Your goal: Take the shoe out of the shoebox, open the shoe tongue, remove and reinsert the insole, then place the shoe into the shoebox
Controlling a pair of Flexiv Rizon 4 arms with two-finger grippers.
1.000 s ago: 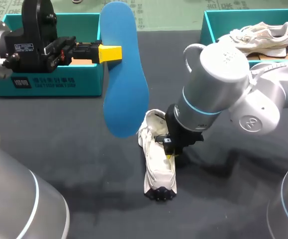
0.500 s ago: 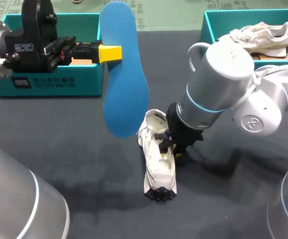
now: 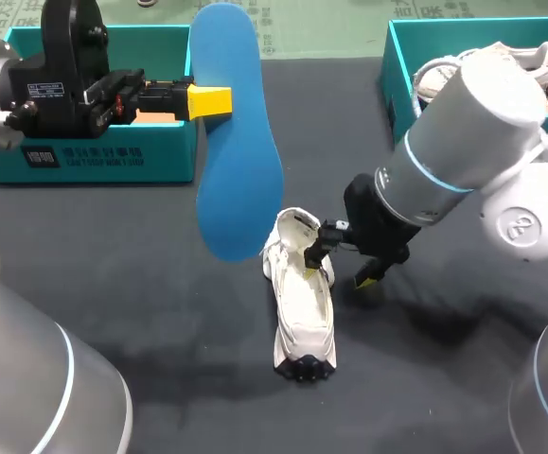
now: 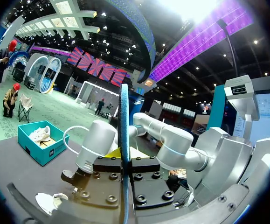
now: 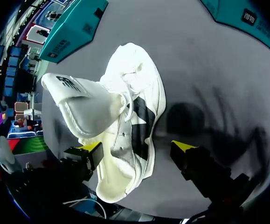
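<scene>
At upper left, the left gripper is clamping the blue insole, which is hanging upright, up and left of the white shoe lying at centre frame. Right of it, the right gripper is standing wide, one finger at the shoe's opening, the other beside the shoe, gripping nothing. Reinsertion is probably going best if that finger is holding the tongue back while the insole is sliding in low.

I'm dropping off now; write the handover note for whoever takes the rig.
Left pincer: shut on the blue insole, raised beside the teal shoebox.
Right pincer: open, one finger inside the white shoe, one outside its wall.
Shoe on the table, tongue lifted.
Done: shoe out, tongue open, insole out.
Left: reinsert insole, box the shoe.
</scene>
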